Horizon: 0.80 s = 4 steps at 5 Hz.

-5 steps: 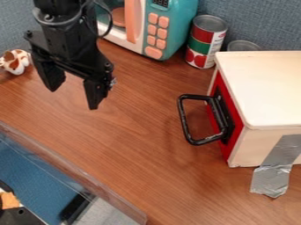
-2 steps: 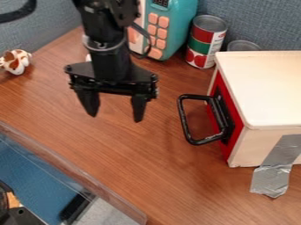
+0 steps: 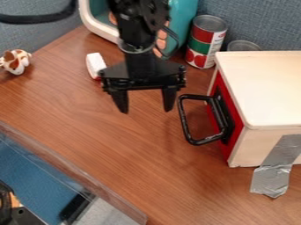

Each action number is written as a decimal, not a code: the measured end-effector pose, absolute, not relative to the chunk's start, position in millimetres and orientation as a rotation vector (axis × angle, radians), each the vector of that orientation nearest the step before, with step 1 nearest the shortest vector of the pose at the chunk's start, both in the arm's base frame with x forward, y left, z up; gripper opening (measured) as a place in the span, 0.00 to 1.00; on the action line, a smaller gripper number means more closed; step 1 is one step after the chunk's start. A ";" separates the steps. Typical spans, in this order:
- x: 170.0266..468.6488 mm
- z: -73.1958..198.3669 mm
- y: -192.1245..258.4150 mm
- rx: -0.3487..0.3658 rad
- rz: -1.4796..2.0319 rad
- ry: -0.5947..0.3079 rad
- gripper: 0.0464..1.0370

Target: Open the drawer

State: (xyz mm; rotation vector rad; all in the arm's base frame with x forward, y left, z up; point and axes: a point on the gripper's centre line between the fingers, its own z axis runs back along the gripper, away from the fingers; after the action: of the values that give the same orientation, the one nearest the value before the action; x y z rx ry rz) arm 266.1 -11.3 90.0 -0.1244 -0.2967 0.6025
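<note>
Since the earlier frames, the black gripper (image 3: 147, 110) is being brought across the tabletop (image 3: 117, 158) toward the black drawer handle (image 3: 184, 118); the handle itself is being kept in the same place. Now that the arm (image 3: 136, 33) is being shifted sideways, a white object with a red lower edge (image 3: 95, 64) is being uncovered just beyond the gripper, on the side away from the handle.

The gripper's two fingers are being held wide apart and pointed downward, with nothing being gripped between them. They are being held above the tabletop, and the nearer finger is being placed just beside the upper corner of the handle, with a narrow gap being left in the view.

Beyond that gap, the handle is being carried by the red drawer front (image 3: 228, 151), which is being held flush within the pale wooden box (image 3: 270, 92). Silver tape (image 3: 272, 176) is being stretched down the box's side onto the tabletop, farther from the gripper than the handle.

Behind the gripper, a teal toy microwave (image 3: 185, 19) is being partly hidden by the arm. Between the microwave and the box, a red-and-green can (image 3: 206, 41) is being stood upright, with a second can (image 3: 242, 45) being partly covered by the box. Well apart from the gripper, on the side opposite the box, a brown-and-white object (image 3: 16, 61) is being supported by the tabletop.
</note>
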 end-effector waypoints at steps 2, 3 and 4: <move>296.0 72.3 -26.6 -0.131 0.651 -0.292 0.96; 302.2 58.4 -36.7 -0.131 0.655 -0.272 0.96; 304.0 46.0 -43.3 -0.119 0.647 -0.251 0.95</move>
State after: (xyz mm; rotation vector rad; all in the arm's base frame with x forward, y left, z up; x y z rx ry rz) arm 304.0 -43.3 46.0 -0.1188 -0.2514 0.6469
